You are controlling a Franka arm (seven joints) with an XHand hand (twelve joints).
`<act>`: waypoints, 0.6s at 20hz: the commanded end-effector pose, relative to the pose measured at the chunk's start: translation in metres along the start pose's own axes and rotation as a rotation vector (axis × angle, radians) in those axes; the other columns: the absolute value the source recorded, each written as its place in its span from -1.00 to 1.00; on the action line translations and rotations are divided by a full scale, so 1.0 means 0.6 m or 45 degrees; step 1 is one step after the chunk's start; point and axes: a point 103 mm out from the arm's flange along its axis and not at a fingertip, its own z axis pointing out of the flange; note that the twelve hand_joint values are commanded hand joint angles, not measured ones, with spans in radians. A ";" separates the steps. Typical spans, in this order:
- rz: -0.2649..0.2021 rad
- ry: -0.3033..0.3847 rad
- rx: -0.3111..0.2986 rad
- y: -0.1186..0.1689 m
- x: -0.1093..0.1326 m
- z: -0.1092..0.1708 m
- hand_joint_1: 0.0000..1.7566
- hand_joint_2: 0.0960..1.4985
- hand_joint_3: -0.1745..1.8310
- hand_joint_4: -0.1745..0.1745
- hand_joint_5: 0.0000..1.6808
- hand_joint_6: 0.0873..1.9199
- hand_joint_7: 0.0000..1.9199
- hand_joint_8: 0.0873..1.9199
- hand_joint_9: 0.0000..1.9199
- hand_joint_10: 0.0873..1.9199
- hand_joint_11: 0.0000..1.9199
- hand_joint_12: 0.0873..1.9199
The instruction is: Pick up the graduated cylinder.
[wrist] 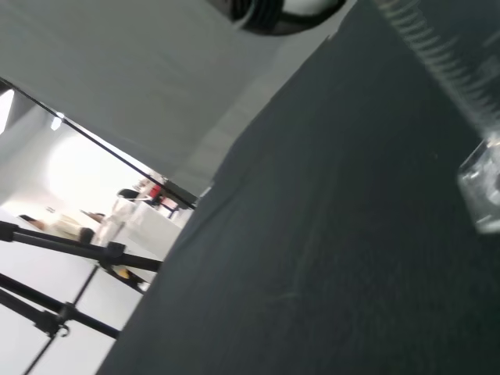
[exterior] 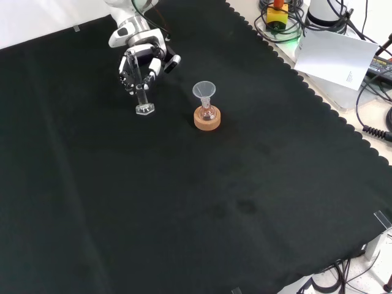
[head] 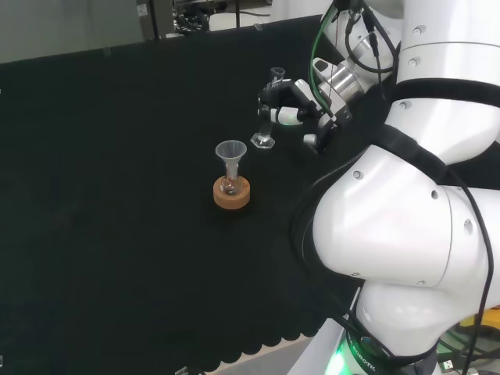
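The graduated cylinder is a thin clear tube on a hexagonal foot, held at a tilt with the foot above the black cloth. In the front view the graduated cylinder rises from its foot into the black and white hand. The hand has its fingers curled round the tube's upper half, and the rim pokes out above them. In the wrist view the ruled tube of the cylinder runs close by, with a blurred part of the hand near it.
A clear funnel sits in a small flask on a cork ring just in front of the cylinder; in the front view the cork ring is to the cylinder's right. The cloth's scalloped edge, papers and cables lie at the front view's right.
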 end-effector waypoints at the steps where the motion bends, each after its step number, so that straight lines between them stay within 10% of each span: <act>1: 0.011 -0.206 0.058 0.000 0.012 -0.014 0.30 0.49 -0.80 -0.96 0.10 0.10 0.27 -0.66 0.48 -0.98 0.35 -0.25; 3: 0.006 -0.271 0.082 0.002 0.020 -0.016 0.31 0.48 -0.82 -1.00 0.12 0.08 0.34 -0.72 0.52 -1.00 0.38 -0.28; 7: -0.017 -0.355 0.112 0.004 0.034 -0.026 0.43 0.43 -0.81 -1.00 0.18 -0.02 0.10 -0.11 0.56 -1.00 0.39 -0.32; 12: -0.021 -0.444 0.149 0.004 0.057 -0.041 0.44 0.42 -0.81 -1.00 0.18 -0.03 0.08 -0.05 0.57 -1.00 0.38 -0.32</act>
